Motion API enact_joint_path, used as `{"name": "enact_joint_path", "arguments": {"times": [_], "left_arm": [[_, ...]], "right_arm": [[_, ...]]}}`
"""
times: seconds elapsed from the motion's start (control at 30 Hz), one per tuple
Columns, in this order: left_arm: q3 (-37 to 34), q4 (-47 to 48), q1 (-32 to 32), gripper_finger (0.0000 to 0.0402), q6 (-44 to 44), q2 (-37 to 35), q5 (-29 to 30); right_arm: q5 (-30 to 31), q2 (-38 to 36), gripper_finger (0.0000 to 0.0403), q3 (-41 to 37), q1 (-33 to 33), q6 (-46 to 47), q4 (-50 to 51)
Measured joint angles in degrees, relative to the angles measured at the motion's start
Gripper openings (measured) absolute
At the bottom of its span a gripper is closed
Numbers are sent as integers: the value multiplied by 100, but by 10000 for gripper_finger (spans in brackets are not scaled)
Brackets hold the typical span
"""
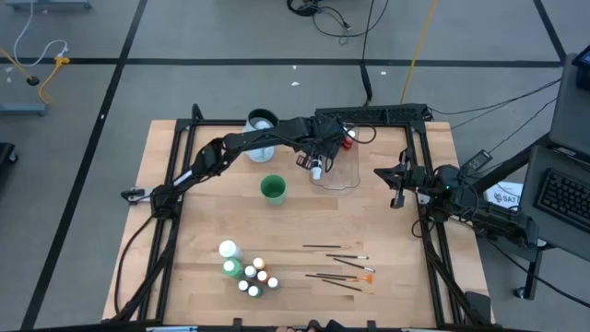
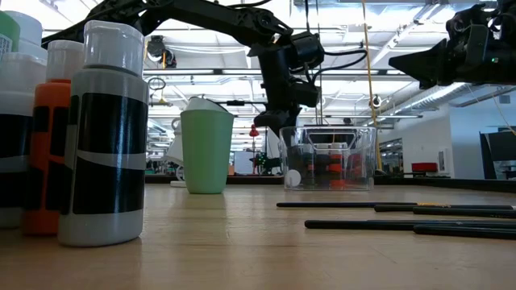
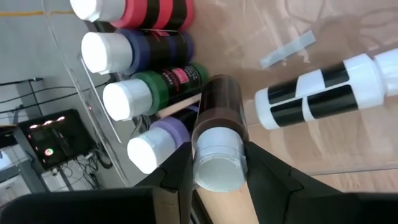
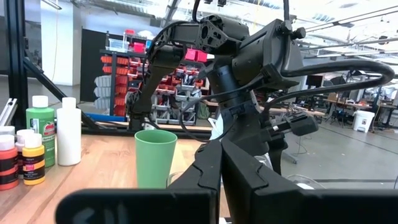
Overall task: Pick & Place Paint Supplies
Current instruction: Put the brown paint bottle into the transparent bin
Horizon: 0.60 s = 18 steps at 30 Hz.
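From above, the left hand (image 1: 316,166) reaches over the clear tub (image 1: 343,175) at the table's (image 1: 295,221) far side, while the right hand (image 1: 395,184) waits, pinched closed, just right of the tub. At table level, brushes (image 2: 403,208) lie flat and a green cup (image 2: 206,151) stands left of the tub. The left wrist camera shows fingers (image 3: 180,174) clamping a brown paint bottle (image 3: 217,134) above five capped bottles (image 3: 140,96) lying inside the tub.

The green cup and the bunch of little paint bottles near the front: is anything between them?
No. In the high view, only bare wooden table lies between the green cup and the little paint bottles.
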State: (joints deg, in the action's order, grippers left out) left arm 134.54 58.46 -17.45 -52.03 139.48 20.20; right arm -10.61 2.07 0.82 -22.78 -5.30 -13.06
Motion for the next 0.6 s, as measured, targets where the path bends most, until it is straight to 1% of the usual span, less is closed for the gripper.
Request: {"name": "enact_joint_path", "arguments": {"times": [0.2, 0.33, 0.6], "left_arm": [[-3, 186, -35, 115, -97, 0, 103], [-173, 127, -84, 115, -123, 5, 205], [-271, -3, -111, 115, -144, 4, 283]], "right_arm": [[0, 0, 4, 0, 1, 9, 7], [0, 0, 4, -1, 2, 9, 7], [0, 0, 4, 0, 2, 11, 9]]}}
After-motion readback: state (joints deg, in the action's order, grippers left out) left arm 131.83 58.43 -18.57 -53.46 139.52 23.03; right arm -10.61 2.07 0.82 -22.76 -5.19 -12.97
